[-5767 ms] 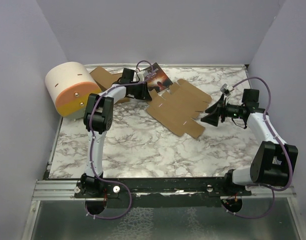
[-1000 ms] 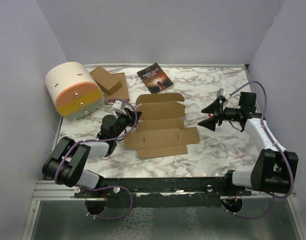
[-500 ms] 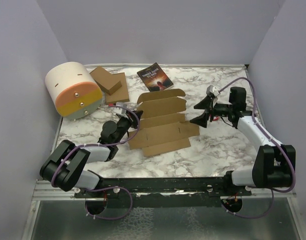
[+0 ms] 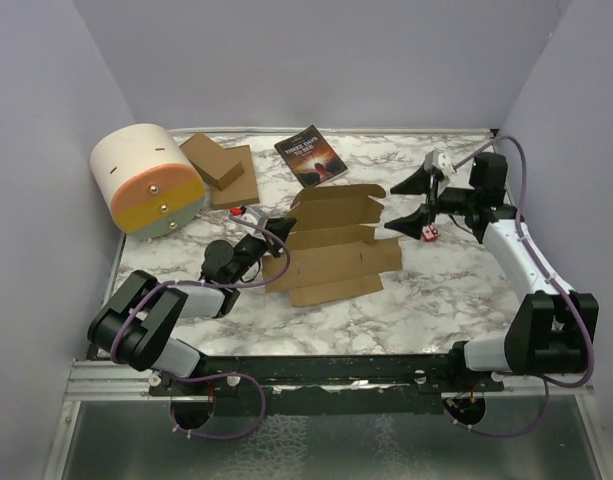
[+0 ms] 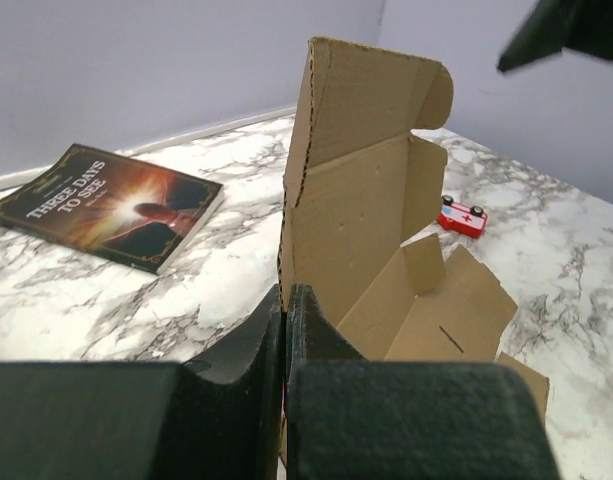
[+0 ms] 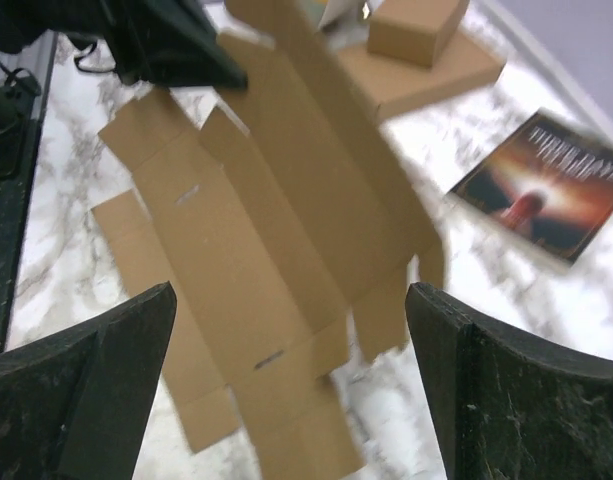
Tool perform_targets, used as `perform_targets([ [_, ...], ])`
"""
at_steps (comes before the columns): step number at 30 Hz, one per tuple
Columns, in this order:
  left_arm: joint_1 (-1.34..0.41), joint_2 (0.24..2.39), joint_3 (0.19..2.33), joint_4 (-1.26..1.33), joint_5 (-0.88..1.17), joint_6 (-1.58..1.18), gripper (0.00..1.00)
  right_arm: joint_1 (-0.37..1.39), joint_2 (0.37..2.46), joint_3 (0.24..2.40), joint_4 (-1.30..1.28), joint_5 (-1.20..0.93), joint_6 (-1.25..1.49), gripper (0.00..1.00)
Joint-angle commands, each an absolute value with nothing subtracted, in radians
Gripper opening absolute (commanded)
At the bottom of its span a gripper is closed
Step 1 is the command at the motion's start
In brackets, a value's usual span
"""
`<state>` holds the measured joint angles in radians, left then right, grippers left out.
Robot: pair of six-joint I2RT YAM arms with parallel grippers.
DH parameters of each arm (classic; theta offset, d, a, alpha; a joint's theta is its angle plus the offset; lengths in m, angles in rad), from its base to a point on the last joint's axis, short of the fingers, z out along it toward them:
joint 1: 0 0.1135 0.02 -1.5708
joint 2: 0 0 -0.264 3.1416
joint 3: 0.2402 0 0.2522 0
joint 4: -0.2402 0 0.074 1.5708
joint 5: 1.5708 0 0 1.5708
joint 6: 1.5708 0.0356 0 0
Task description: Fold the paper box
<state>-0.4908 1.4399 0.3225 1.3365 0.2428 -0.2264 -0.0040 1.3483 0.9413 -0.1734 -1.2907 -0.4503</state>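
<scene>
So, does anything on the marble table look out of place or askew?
Yes. A small red toy car lies on the table just right of the plain brown cardboard sheet, close to the open right gripper. In the left wrist view its wheels seem to point upward, so it looks overturned.

Top external: fixed high behind both arm bases, facing forward and down; the farthest view, taking in the whole bench (image 4: pixel 456 290).
Left wrist: low, just over the bench, facing along the left claw (image 5: pixel 286 300) at the paper box (image 5: pixel 366 200) close in front.
Right wrist: higher, facing down through the right claw (image 6: pixel 288 300) onto the box, fairly near.
Shared: all three catch the paper box and the book (image 4: pixel 311 155); the right wrist view also shows the left claw.
</scene>
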Motion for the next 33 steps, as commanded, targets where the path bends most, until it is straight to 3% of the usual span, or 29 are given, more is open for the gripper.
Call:
perform_targets([
  [1,-0.469,1.473,0.367,1.409,0.39,-0.151,0.0,-0.006,1.391,1.138,-0.309,-1.33,-0.576,0.99],
  [4,-0.45,1.486,0.383,1.428,0.453,-0.157,0.0,-0.006,1.393,1.176,-0.4,-1.264,-0.658,0.99],
  [10,-0.444,1.494,0.395,1.449,0.519,-0.163,0.0,-0.006,1.319,0.97,-0.181,-1.332,-0.549,0.99],
  [15,-0.442,1.485,0.4,1.431,0.539,-0.163,0.0,-0.006,1.33,0.997,-0.306,-1.304,-0.703,0.99],
  [22,-0.442,1.483,0.399,1.419,0.562,-0.173,0.0,-0.015,1.32,1.003,-0.243,-1.093,-0.599,1.0],
  [33,-0.442,1.484,0.412,1.42,0.591,-0.205,0.0,-0.038,1.305,0.951,-0.196,-1.128,-0.601,0.97],
])
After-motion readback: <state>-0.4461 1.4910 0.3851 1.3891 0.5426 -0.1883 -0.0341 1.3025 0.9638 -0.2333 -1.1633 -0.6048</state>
